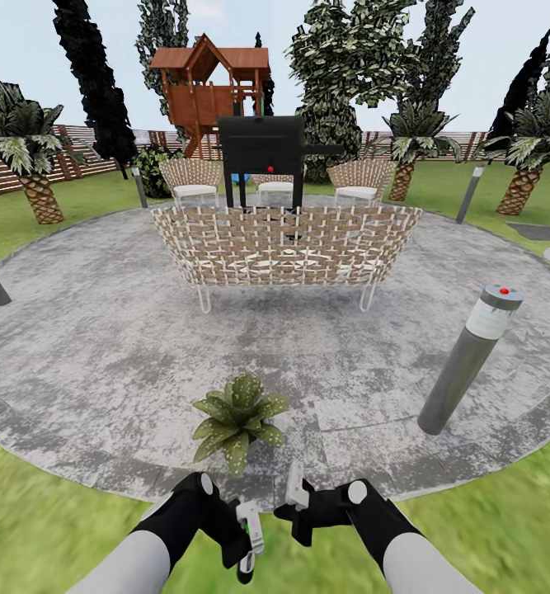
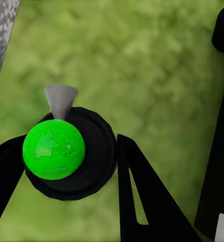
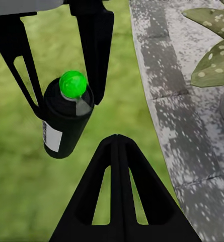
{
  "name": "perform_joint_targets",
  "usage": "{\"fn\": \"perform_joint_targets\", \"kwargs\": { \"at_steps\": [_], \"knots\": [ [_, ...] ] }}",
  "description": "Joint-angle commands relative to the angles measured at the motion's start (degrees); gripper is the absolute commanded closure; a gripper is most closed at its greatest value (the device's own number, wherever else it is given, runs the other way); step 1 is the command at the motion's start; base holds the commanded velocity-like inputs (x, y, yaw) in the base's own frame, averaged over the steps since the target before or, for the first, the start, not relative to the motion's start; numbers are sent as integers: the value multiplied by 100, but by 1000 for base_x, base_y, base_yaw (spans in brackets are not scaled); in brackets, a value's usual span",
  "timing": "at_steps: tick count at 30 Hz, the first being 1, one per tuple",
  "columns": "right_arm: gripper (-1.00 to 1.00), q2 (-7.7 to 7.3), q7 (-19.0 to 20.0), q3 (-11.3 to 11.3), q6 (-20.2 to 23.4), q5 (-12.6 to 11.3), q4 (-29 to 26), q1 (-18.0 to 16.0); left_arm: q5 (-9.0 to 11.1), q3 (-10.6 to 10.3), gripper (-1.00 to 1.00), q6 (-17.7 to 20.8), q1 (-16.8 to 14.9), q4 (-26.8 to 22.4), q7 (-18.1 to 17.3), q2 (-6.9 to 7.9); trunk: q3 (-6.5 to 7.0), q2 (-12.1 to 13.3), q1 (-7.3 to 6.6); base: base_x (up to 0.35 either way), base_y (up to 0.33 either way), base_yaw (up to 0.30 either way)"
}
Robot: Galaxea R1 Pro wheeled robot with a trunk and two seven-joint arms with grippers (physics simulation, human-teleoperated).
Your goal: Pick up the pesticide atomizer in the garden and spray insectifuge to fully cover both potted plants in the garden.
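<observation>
Head view, progress: I stand on the lawn at the rim of the round patio [image 1: 101,330]. My left gripper [image 1: 246,536] carries the pesticide atomizer [image 1: 250,532], so the pick-up looks done; spraying appears to be what remains. One potted plant [image 1: 237,417] sits on the paving just ahead of both my arms. I cannot find the second plant here.

Head view, surroundings: a woven wicker sofa [image 1: 287,243], a black grill [image 1: 262,153] behind it, a grey bollard lamp [image 1: 470,359] leaning at my right, and a slatted fence [image 1: 68,153] beyond.

Left wrist view: my left jaws are clamped on the atomizer's dark round body, one black finger [image 2: 142,196] on each side. Its glossy green cap [image 2: 54,148] faces the camera, with a pale grey nozzle [image 2: 60,100] jutting from it over blurred grass.

Right wrist view: my right gripper [image 3: 119,146] shows its fingers joined at the tips, holding nothing. Beyond them hangs the atomizer, dark cylinder with white label, between my left fingers. Speckled pointed leaves lie over mottled grey stone.
</observation>
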Motion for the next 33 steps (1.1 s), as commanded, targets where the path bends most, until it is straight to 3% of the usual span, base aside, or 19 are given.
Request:
{"fn": "perform_joint_targets", "kwargs": {
  "at_steps": [1, 7, 14, 18, 20, 22, 26, 33],
  "knots": [
    [100, 7, 31, -48, -22, 43, -9, -4, 1, 34, 100, 54, -2, -12, -26, -7, -5, -2, -1, 0, 0, 0],
    [100, 7, 35, -48, -22, 41, -11, -16, 199, 26, 100, 49, -2, -32, 8, -7, -5, -2, -1, 0, 0, 0],
    [100, 7, 35, -48, -22, 35, -11, -76, 225, 37, 100, 38, -2, -27, 33, -7, -5, -2, -1, 0, 0, 0],
    [100, 7, 35, -48, -22, 32, -11, -105, 512, 38, 100, -95, -2, -13, 34, -7, -5, -2, -1, 0, 0, 0],
    [100, 7, 35, -48, -22, 32, -11, -107, 562, 38, 100, -114, -2, -7, 34, -7, -5, -2, -1, 0, 0, 0],
    [100, 7, 35, -48, -22, 32, -11, -107, 575, 38, 100, -117, -2, -6, 79, -7, -5, -2, -1, 0, 0, 0],
    [100, 7, 35, -48, -22, 32, -11, -107, 591, 38, 100, -122, -2, 31, 488, -7, -5, -2, -1, 0, 0, 0],
    [100, 7, 35, -48, -23, 32, -11, -107, 597, 38, 100, -247, 4, 59, 544, -7, -5, -2, -1, 0, 0, 0]
  ]
}}
